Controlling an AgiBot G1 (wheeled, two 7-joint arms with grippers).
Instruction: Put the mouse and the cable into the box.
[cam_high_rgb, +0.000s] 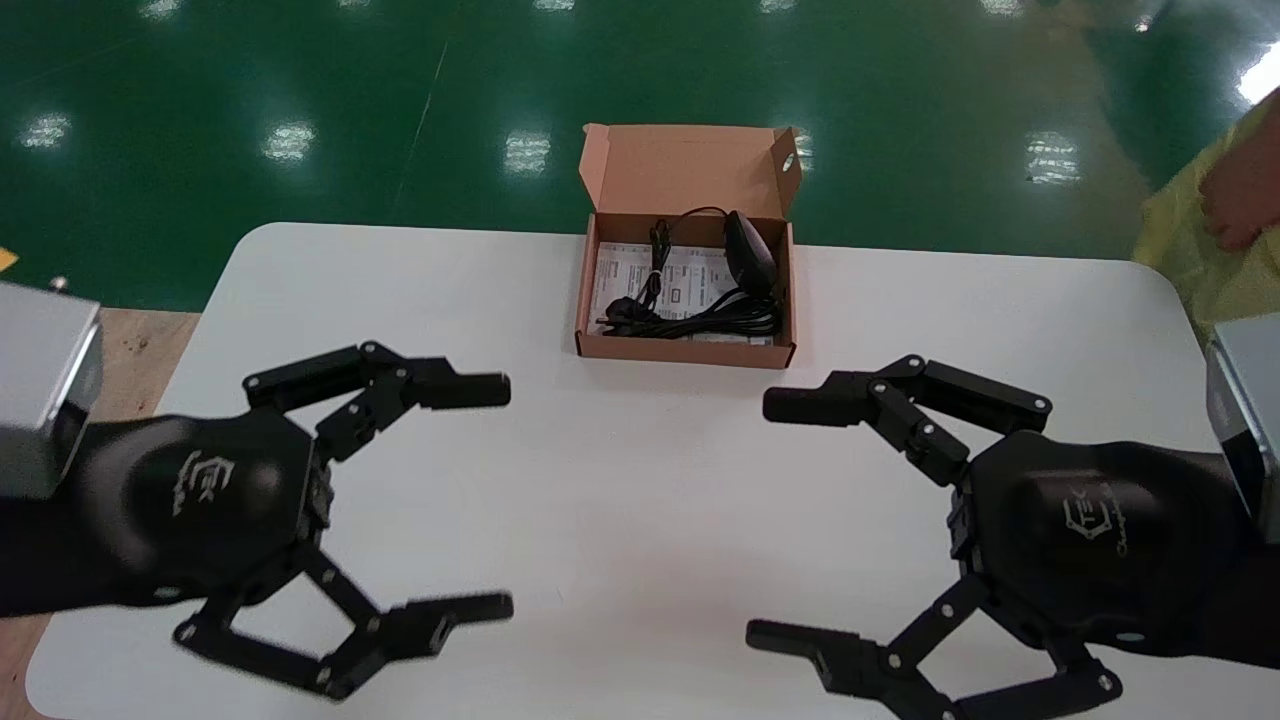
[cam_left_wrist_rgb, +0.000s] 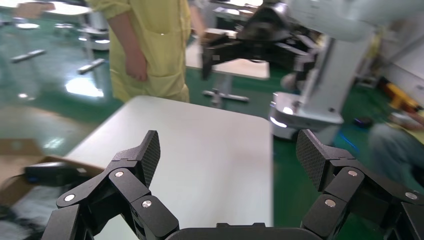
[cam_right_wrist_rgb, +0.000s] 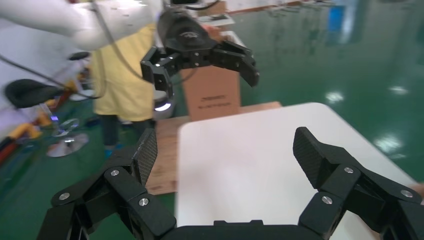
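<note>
The box (cam_high_rgb: 686, 350) is sitting at the far middle of the white counter (cam_high_rgb: 640, 560) with its lid (cam_high_rgb: 680, 165) standing open and tilting back. Inside it, the black mouse (cam_high_rgb: 750, 255) is lying along the robot's right-hand wall, and the black cable (cam_high_rgb: 700, 318) is lying in a loose bundle along the near part of the floor, on top of a printed leaflet (cam_high_rgb: 690, 280). One thin loop of the cable is rising near the back edge of the box, and whether it is sitting above the rim cannot be told from here.

The left pincer (cam_high_rgb: 505, 497) is hovering over the near left of the counter with its fingers spread wide apart and nothing between them. The right pincer (cam_high_rgb: 762, 518) is hovering over the near right in the same way, fingers wide apart and holding nothing. Both are pointing inward toward each other and are staying well apart from the box.

Judging from how things are lying, the placing step is looking finished: both of the task's things are resting in the box, and neither arm is carrying anything. What seems to be remaining is little more than a check that no loop of cable is hanging over a wall. If the lid is to be closed, that would be calling for one pincer to reach over the box and tip the lid forward.

A person in yellow (cam_high_rgb: 1230, 220) is standing just beyond the far right corner of the counter.
</note>
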